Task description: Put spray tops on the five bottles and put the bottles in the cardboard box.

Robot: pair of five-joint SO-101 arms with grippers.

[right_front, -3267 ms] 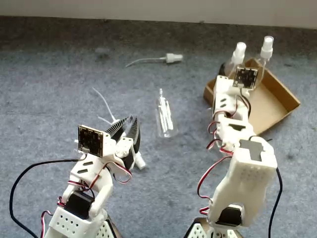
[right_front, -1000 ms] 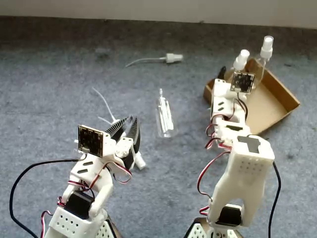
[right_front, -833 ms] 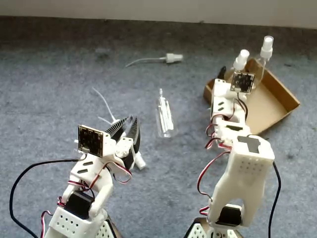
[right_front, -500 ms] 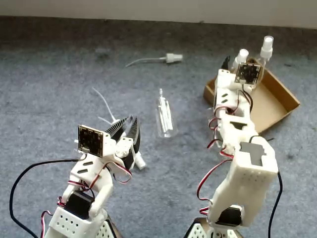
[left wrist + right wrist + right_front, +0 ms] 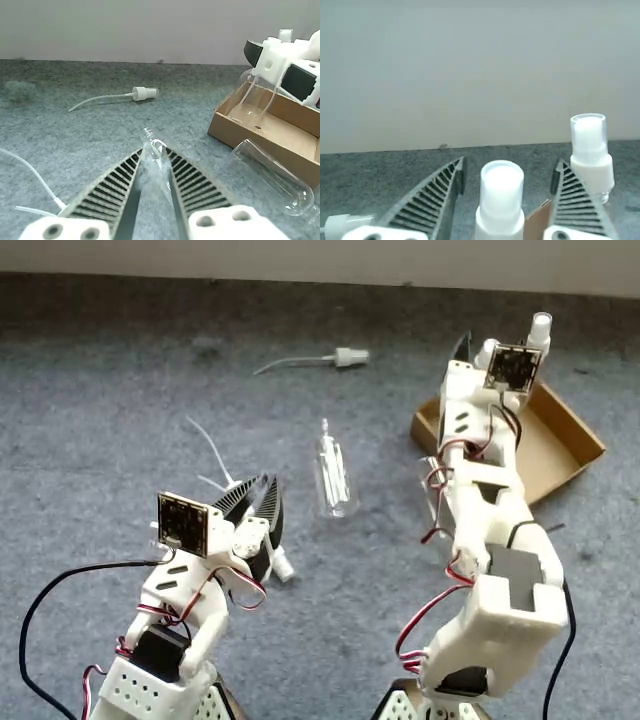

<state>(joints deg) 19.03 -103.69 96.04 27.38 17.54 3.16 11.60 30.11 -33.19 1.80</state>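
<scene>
Right hand point(image 5: 510, 161): jaws wide, one on each side of the spray top of bottle A point(image 5: 502, 195), with a gap on both sides, so nothing is gripped. In the high view this hand point(image 5: 478, 347) sits at the far corner of the box point(image 5: 565, 445). Bottle B point(image 5: 590, 150), also capped, stands upright just beside it, outside the jaws. In the left wrist view, bottle A's clear body point(image 5: 252, 97) stands inside the far end of the box point(image 5: 260, 137).

Left hand point(image 5: 267, 483): jaws a narrow slit, empty, well above the surface point(image 5: 120, 420). It points at the bare bottle point(image 5: 333, 478), which lies on its side between the arms, apart from the hand.

Second bare bottle point(image 5: 272, 172): on its side, just beside the box's near wall, outside it.

Loose top point(image 5: 350, 357): tube attached, on the surface well beyond the bare bottle.

Thin tubes point(image 5: 212, 452): on the surface near the left hand.
</scene>
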